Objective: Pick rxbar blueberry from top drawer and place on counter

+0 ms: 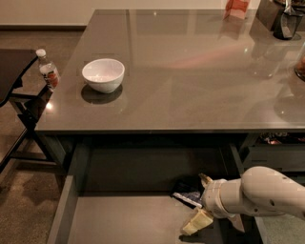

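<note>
The rxbar blueberry [187, 195], a small dark navy bar with white lettering, lies in the open top drawer [128, 220] right of its middle. My gripper [199, 203] reaches into the drawer from the right on a white arm. It is open, with one pale finger [205, 180] behind the bar and the other finger [196, 223] in front of it. The bar's right end sits between them. I cannot tell if the fingers touch it. The counter [190, 71] spreads above the drawer, glossy grey-brown.
A white bowl [103, 74] stands on the counter's left part. A small water bottle [48, 71] sits by the counter's left edge above a dark chair [12, 81]. Dark containers [286, 19] and an orange-white pack [237, 8] stand at the far right.
</note>
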You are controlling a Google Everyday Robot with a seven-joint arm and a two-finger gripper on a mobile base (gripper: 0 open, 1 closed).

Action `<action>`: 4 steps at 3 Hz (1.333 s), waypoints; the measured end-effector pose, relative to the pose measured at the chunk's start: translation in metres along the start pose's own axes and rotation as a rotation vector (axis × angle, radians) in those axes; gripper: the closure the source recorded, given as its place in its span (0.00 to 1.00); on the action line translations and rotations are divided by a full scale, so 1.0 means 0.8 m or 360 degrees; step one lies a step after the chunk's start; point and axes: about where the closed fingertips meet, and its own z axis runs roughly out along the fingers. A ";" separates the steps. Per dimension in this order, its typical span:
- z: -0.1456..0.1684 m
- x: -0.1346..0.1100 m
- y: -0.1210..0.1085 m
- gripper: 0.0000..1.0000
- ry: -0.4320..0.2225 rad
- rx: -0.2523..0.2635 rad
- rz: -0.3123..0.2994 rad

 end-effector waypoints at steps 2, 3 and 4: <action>0.001 0.001 0.000 0.36 0.0002 -0.0001 0.0004; 0.001 0.001 0.000 0.60 0.0002 -0.0001 0.0004; 0.001 0.001 0.000 0.82 0.0002 -0.0001 0.0004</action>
